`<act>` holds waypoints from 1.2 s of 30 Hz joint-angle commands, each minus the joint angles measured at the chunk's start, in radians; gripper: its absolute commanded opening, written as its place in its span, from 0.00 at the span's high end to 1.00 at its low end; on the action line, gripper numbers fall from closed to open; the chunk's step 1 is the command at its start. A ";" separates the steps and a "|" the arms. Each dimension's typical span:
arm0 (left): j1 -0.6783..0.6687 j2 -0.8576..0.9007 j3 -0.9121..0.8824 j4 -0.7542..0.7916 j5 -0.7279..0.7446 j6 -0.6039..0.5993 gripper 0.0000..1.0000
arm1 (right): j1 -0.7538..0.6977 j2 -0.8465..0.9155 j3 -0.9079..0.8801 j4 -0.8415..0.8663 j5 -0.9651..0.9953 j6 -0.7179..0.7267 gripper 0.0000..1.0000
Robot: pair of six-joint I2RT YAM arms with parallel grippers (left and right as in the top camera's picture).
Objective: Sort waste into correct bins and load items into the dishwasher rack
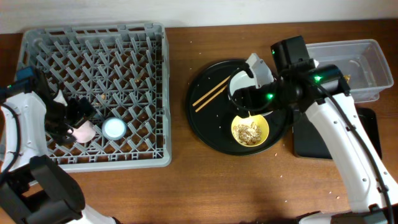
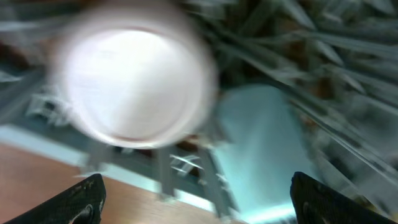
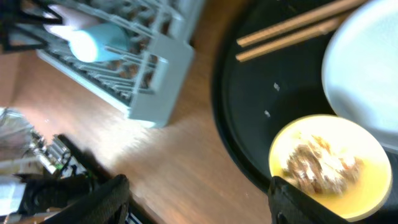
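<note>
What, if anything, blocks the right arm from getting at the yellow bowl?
Probably nothing, so likely yes: the yellow bowl sits uncovered on the round black tray, close by the open right hand, with nothing between them.

Robotics lab bench, wooden table [image 1: 186,186], plain pale wall [image 1: 249,11], white robot arms [image 1: 348,143], grey dishwasher rack [image 1: 106,162]
</note>
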 commanded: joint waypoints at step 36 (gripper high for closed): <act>-0.371 -0.320 0.048 -0.001 0.336 0.323 0.01 | -0.979 -0.071 -0.869 1.012 -0.898 0.024 0.96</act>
